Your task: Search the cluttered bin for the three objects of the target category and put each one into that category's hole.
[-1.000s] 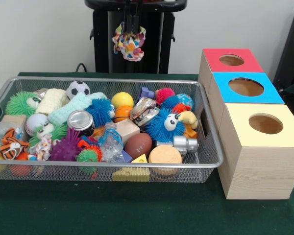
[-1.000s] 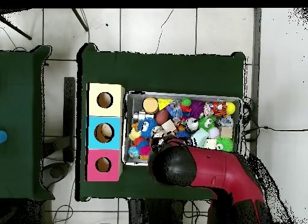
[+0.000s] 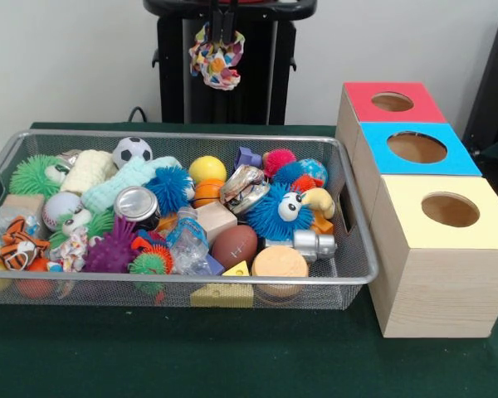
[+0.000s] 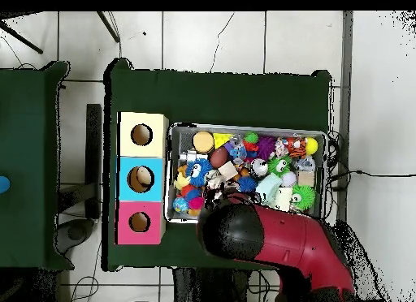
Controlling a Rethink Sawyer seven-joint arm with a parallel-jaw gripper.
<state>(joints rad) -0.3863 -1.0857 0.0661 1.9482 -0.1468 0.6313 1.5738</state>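
Gripper (image 3: 224,25) pinches a crumpled patterned cloth (image 3: 217,58), which hangs just under it, high above the table's far edge behind the bin (image 3: 349,217). Yellow box's hole (image 3: 450,209) sits at the near right corner, well apart.

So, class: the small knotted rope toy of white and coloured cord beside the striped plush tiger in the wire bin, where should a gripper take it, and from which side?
Grip the knotted rope toy across its bunched middle, probably coming straight down: the orange-and-black plush tiger and purple spiky rubber ball hem its sides, so only its top is open.
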